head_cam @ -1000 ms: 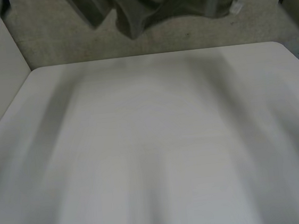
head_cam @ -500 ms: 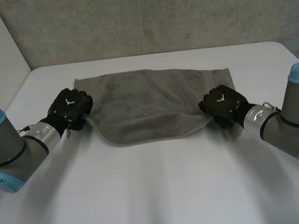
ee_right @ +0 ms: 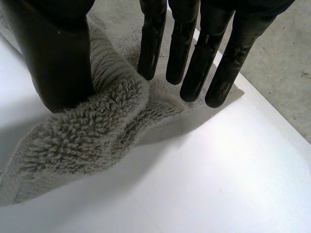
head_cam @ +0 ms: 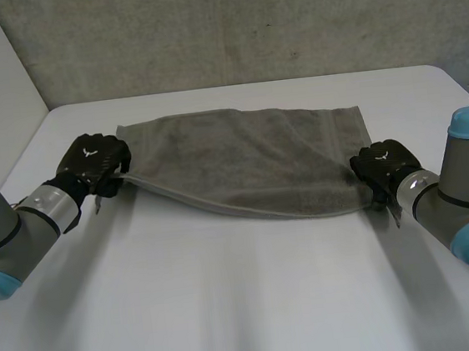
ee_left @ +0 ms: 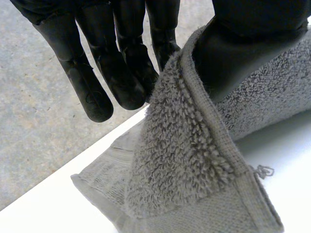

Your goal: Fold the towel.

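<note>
Pinching the looped grey terry towel (head_cam: 250,165) at its near corners between thumb and fingers, the left hand (head_cam: 92,161) and right hand (head_cam: 382,164) are holding it over the smooth white table (head_cam: 257,307), with speckled grey floor (head_cam: 244,24) beyond.

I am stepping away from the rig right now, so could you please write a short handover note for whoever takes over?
Left hand: shut on the towel at its near left corner, pinched between thumb and fingers.
Right hand: shut on the near right corner, same pinch.
Towel: spread on the white table, near edge stretched between the hands, left held corner lifted off the table.
Done: both near corners gripped.
Left: probably carry them over to the far edge, lay down, release. No completed fold is visible.
</note>
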